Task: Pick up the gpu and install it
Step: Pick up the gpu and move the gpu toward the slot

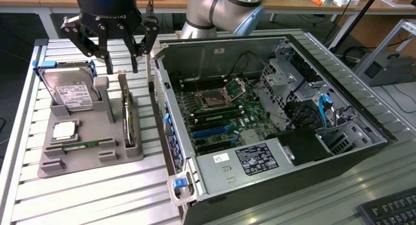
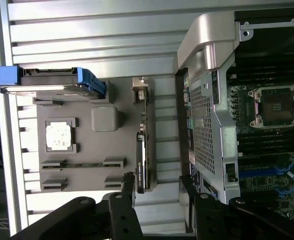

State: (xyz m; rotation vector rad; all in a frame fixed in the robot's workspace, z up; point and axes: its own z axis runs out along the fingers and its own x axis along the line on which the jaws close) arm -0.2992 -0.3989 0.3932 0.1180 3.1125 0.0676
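Note:
The gpu (image 1: 128, 117) stands on its long edge in a slot along the grey tray (image 1: 87, 162), on the side nearest the computer case. It is a thin dark card with a metal end bracket, and the wrist view shows it edge-on as the gpu (image 2: 142, 152). My gripper (image 1: 122, 64) hangs open above the card, its black fingers spread and nothing between them. Seen from the wrist, the gripper (image 2: 157, 195) has the card's end close to one fingertip (image 2: 128, 186).
The tray also holds a silver hard drive (image 1: 73, 94) in a blue carrier, a CPU (image 1: 65, 131) and a slim RAM stick (image 1: 81, 146). The open computer case (image 1: 286, 152), its motherboard (image 1: 217, 113) exposed, sits close beside the tray at the exterior view's right. A keyboard (image 1: 392, 210) lies at the near right corner.

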